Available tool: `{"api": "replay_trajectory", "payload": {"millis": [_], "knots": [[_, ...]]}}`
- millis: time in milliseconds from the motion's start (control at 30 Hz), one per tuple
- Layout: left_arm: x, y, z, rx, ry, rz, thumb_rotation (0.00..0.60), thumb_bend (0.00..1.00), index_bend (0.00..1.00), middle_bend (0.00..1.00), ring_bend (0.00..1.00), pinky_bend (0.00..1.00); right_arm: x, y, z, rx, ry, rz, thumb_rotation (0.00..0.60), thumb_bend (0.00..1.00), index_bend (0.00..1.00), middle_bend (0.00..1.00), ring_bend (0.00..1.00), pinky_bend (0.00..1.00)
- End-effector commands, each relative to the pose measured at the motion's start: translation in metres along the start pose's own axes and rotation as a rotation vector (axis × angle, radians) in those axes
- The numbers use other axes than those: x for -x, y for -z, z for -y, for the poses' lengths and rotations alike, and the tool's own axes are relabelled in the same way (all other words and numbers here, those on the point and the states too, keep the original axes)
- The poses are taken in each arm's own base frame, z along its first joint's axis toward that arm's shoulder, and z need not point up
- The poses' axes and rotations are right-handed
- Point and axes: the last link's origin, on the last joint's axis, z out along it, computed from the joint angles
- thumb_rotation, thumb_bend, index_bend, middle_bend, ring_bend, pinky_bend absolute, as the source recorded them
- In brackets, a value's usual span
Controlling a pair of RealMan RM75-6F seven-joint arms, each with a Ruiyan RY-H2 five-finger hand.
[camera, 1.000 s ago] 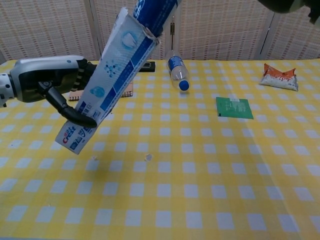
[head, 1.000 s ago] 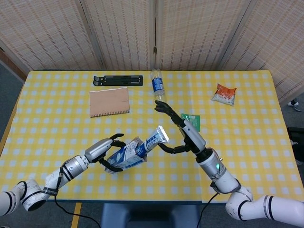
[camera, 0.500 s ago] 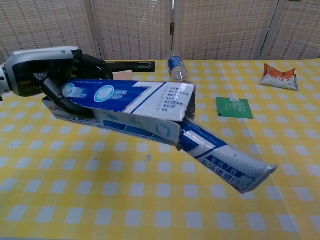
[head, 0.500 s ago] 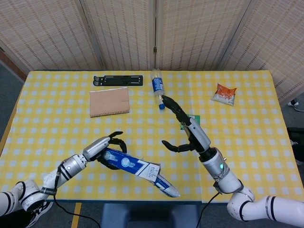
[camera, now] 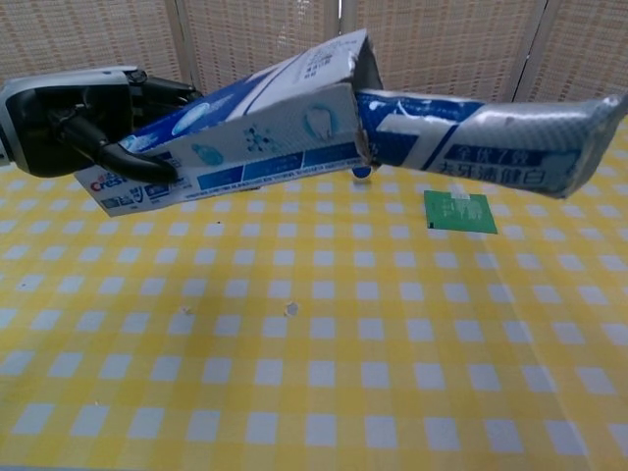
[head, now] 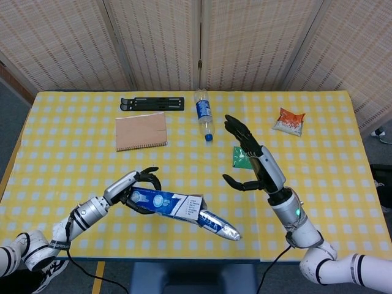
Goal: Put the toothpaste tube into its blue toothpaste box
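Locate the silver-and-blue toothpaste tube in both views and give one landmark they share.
Head view: toothpaste tube lies low centre, sticking out of the blue toothpaste box.
Chest view: tube spans upper right, out of the box mouth.
Shared landmark: green packet on the checked cloth.

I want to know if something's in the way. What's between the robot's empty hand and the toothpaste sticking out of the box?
Nothing solid. In the head view, only bare checkered tablecloth shows between the right hand and the toothpaste tube.

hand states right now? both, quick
Left hand: holding the blue toothpaste box, toothpaste tube sticking out.
Right hand: open, holding nothing.
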Motion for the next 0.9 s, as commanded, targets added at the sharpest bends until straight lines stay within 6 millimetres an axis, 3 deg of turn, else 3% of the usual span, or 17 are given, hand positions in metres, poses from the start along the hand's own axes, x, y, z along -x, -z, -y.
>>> {"api": "replay_trajectory", "payload": {"millis": [33, 400, 900], "knots": [[-0.003, 0.004, 0.002, -0.032, 0.152, 0.011, 0.6, 0.15, 0.51, 0.56, 0.44, 0.04, -0.004, 0.002, 0.002, -0.002, -0.001, -0.01, 0.6, 0.36, 0.0, 0.0, 0.0, 0.0], [-0.036, 0.007, 0.012, -0.02, 0.715, -0.072, 0.6, 0.15, 0.53, 0.58, 0.45, 0.06, -0.03, 0.017, 0.009, 0.012, 0.004, -0.066, 0.6, 0.36, 0.0, 0.0, 0.0, 0.0], [-0.042, 0.006, 0.013, 0.176, 0.779, -0.028, 0.6, 0.15, 0.52, 0.58, 0.44, 0.06, -0.044, 0.032, 0.019, 0.034, 0.037, -0.099, 0.6, 0.36, 0.0, 0.0, 0.0, 0.0]]}}
